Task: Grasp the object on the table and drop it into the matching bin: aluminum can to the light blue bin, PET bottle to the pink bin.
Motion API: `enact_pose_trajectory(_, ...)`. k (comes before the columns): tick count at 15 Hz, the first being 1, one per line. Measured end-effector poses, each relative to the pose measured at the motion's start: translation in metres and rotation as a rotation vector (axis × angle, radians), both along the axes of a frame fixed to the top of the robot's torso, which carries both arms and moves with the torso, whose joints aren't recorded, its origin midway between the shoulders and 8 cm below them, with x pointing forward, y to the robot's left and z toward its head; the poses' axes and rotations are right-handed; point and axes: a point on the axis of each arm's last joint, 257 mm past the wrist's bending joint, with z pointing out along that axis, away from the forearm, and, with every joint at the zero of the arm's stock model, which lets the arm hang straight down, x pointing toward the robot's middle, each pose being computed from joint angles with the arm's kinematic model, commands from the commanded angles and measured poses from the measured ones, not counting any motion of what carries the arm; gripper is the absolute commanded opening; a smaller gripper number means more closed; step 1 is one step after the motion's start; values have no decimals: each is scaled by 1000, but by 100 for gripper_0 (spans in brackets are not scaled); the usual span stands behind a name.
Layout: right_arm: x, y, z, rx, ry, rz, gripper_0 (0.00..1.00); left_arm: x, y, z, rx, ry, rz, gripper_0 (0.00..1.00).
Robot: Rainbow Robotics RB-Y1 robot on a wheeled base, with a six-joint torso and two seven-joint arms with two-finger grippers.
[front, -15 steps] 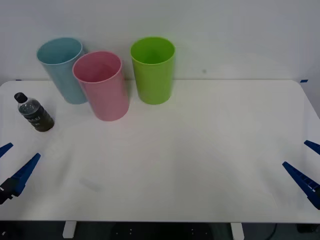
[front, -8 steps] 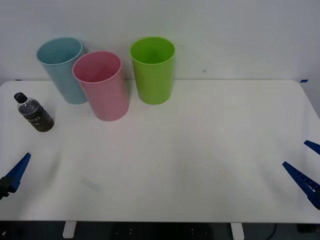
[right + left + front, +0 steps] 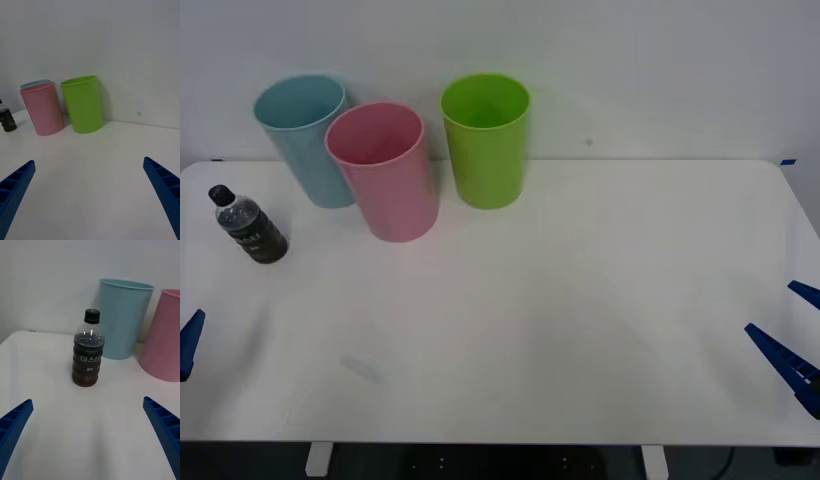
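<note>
**A:** Front view: the left gripper (image 3: 186, 345) has slid out toward the table (image 3: 580, 300) edge, still short of the bottle (image 3: 250, 227)?

**B:** Yep, lining up. The bottle stands untouched just beside the light blue bin (image 3: 308, 138), near the pink bin (image 3: 385, 170). Left fingers (image 3: 15, 423) spread wide, empty. The right gripper (image 3: 90, 195) idles open, well away.

A large white rectangular tabletop (image 3: 580, 300) fills the frame. In the upper left stand a tall pale blue plastic bin (image 3: 305, 140), a tall pink plastic bin (image 3: 383, 172) just beside it and nearer, and a green plastic bin (image 3: 486, 140). A small clear plastic bottle of dark liquid, black-capped (image 3: 248, 226), stands upright at the left edge. The left end effector (image 3: 188, 343) pokes in at lower left; the right end effector (image 3: 792, 340), fingers spread, sits at lower right.
</note>
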Motion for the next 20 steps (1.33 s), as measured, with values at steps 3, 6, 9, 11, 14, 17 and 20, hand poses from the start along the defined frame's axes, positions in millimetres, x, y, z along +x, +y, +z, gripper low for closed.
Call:
enact_pose_trajectory(3, 0, 0, 0, 0, 0, 0, 100, 15, -1, -4, -10, 4, 37, 100)
enact_pose_trajectory(6, 0, 0, 0, 0, 0, 0, 100, 32, -4, -8, -5, 5, 39, 100)
enact_pose_trajectory(9, 0, 0, 0, 0, 0, 0, 100, 50, -3, -10, 13, 6, 43, 100)
enact_pose_trajectory(11, 0, 0, 0, 0, 0, 0, 100, 62, -2, -13, 21, 9, 45, 100)
enact_pose_trajectory(14, 0, 0, 0, 0, 0, 0, 100, 79, -3, -16, 34, 16, 51, 100)
enact_pose_trajectory(17, 0, 0, 0, 0, 0, 0, 100, 96, -7, -24, 42, 30, 56, 100)
enact_pose_trajectory(20, 0, 0, 0, 0, 0, 0, 100, 115, -12, -33, 32, 43, 64, 100)
